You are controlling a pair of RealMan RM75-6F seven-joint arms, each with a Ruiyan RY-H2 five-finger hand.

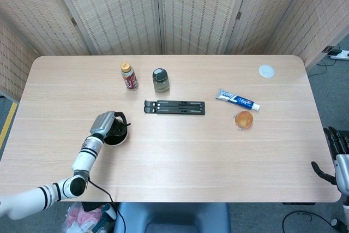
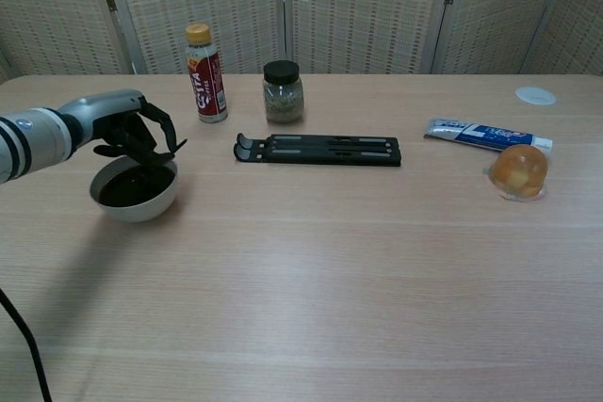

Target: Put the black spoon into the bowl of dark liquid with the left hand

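A white bowl of dark liquid (image 2: pixel 134 193) stands on the left part of the table; in the head view, the bowl (image 1: pixel 121 138) is mostly covered by my hand. My left hand (image 2: pixel 132 129) hovers just above the bowl's far rim, fingers curled around the black spoon (image 2: pixel 168 151), whose dark tip pokes out to the right over the liquid. From the head camera the left hand (image 1: pixel 106 124) sits on top of the bowl. My right hand (image 1: pixel 334 154) hangs beyond the table's right front corner with fingers apart, holding nothing.
Behind the bowl stand a red-labelled bottle (image 2: pixel 205 74) and a dark-lidded jar (image 2: pixel 284 92). A black flat stand (image 2: pixel 318 150) lies mid-table. A toothpaste tube (image 2: pixel 487 135), an orange jelly cup (image 2: pixel 517 172) and a white lid (image 2: pixel 536 95) are at the right.
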